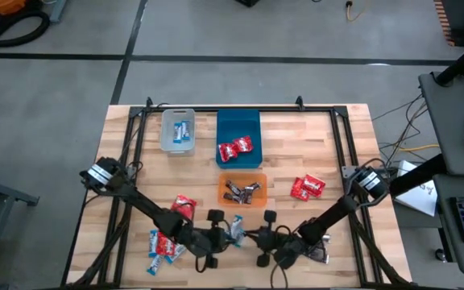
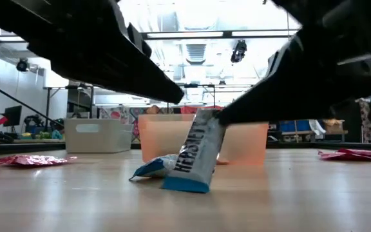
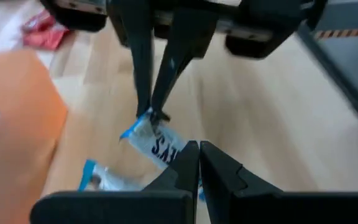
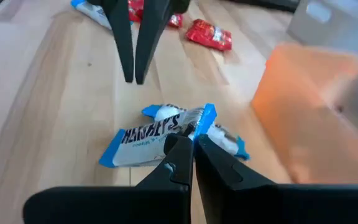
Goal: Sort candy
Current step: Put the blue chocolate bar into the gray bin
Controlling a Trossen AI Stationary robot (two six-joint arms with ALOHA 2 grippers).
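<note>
A blue-and-white candy stands tilted near the table's near edge, in front of the orange bin. A second blue-and-white candy lies flat beside it. My right gripper is shut on the tilted candy. My left gripper faces it from the table's left, shut, its tips just short of the candy and touching nothing. In the high view both grippers meet around the candy. Red candies lie in the blue bin, blue-and-white ones in the clear bin, dark ones in the orange bin. My right gripper pinches the tilted candy's blue crimped end between its two fingertips, coming slanting down from the table's right. That end is raised; the other end rests on the table, so the candy leans up toward the fingers.
Loose candies lie on the table: red ones right of the orange bin, a red one and a mixed heap under the left arm, and a dark one beside the right arm. A black frame borders the table.
</note>
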